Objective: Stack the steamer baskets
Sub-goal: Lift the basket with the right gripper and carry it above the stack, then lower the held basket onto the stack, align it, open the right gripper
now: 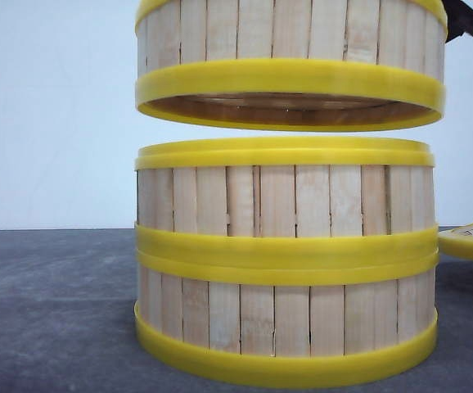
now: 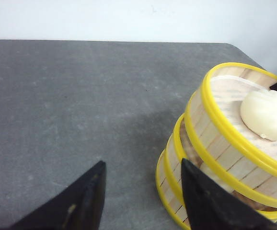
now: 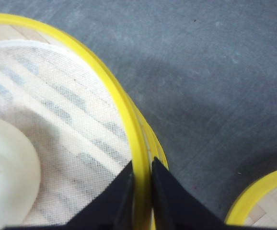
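Two baskets (image 1: 286,262) already sit one on the other on the gray table (image 1: 48,311). A third one, the top basket (image 1: 290,61), hangs in the air just above them and does not touch them. The right gripper (image 3: 142,179) holds it. Its jaws are almost closed, pinching the yellow rim between them. A white bun (image 2: 268,115) lies inside on a thin cloth.

The left gripper (image 2: 143,191) is off to the left, away from the stack. Its jaws are wide apart and hold nothing.

To do this step well, the top basket should probably come straight down, slowly. Its bottom ring needs to line up with the ring below all the way round. It looks a little off to one side in the front view, so a small slide may be needed first. It should stay flat so the bun does not roll.

The top basket is round and wide, with its open side facing up. Its middle line runs straight up and down.

A lid (image 1: 472,239) lies apart on the table to the right.
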Action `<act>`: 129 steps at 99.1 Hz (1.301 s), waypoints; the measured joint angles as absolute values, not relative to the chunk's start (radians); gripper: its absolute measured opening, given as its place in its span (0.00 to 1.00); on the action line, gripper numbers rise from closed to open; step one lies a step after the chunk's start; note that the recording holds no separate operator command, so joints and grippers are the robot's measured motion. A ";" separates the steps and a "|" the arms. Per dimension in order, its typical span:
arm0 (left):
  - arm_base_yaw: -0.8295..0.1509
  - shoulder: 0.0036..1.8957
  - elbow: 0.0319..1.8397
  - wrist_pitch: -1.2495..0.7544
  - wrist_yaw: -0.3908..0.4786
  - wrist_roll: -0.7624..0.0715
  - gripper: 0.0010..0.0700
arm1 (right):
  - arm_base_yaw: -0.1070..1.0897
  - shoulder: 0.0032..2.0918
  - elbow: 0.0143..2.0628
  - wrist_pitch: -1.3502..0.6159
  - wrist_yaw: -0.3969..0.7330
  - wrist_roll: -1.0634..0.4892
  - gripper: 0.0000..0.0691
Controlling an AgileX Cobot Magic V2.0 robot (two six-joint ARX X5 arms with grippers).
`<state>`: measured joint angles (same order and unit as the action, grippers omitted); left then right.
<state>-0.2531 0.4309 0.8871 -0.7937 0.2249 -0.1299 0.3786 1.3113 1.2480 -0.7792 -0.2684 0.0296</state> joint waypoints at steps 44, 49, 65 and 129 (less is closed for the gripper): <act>-0.253 0.431 0.887 -0.803 0.226 -0.123 0.41 | 0.407 1.361 1.248 -0.773 -0.270 0.030 0.04; -0.253 0.431 0.887 -0.803 0.226 -0.123 0.41 | 0.409 1.366 1.248 -0.775 -0.269 0.030 0.04; -0.253 0.431 0.887 -0.804 0.226 -0.123 0.41 | 0.411 1.379 1.248 -0.775 -0.258 0.030 0.04; -0.253 0.431 0.887 -0.804 0.226 -0.123 0.41 | 0.413 1.402 1.248 -0.789 -0.215 0.022 0.03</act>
